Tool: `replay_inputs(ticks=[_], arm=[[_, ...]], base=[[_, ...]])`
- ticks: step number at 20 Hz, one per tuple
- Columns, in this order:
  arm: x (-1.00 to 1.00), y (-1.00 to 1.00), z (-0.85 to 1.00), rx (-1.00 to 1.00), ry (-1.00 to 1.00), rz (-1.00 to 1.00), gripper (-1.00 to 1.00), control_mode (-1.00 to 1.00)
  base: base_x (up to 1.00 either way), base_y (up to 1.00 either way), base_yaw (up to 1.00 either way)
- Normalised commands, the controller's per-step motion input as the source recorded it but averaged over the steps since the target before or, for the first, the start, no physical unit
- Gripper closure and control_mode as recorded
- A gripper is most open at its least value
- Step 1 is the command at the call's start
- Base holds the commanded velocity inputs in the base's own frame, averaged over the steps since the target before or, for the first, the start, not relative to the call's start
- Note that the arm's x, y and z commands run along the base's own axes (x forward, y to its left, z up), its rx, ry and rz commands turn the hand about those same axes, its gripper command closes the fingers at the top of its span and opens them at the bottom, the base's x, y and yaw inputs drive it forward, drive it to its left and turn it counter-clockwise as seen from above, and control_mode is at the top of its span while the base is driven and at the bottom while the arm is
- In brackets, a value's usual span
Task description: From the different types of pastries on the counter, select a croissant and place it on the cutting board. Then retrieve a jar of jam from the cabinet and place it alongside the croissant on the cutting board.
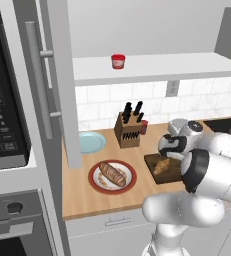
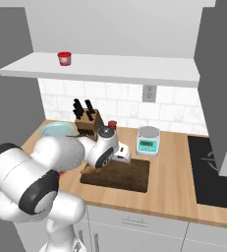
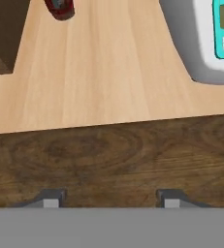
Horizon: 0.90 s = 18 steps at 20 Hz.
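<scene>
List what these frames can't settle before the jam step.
- Croissant on the cutting board: left base view, partly behind the arm's wrist; its full outline is hidden.
- Cutting board's left part: right base view, covered by the arm.
- Jar of jam: too small in both base views to read its label.
- Scale: hand view, cut off by the top and right edges.
- Fingers: hand view, apart with nothing between them.

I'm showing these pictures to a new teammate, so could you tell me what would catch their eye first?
Probably the big white arm bent low over the cutting board, its gripper open just above the dark wood, with the croissant lying on the board. Next, the small red jar of jam alone on the white cabinet shelf, and the scored loaf on its red-rimmed plate.
</scene>
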Motion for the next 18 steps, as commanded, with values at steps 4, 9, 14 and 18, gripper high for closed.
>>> replay_inputs(ticks=[4,9,14,18], arm=[[0.04,-0.01,1.0,-0.09,-0.11,-0.01,-1.0,-1.0],[-0.24,-0.08,1.0,-0.04,-0.16,0.0,-1.0,-1.0],[-0.52,-0.2,1.0,0.0,-0.15,0.0,-1.0,-1.0],[-0.58,-0.09,1.0,0.0,-0.15,0.0,-1.0,-1.0]], base=[[0.0,0.0,0.0],[0.0,0.0,0.0],[0.0,0.0,0.0],[0.0,0.0,0.0]])
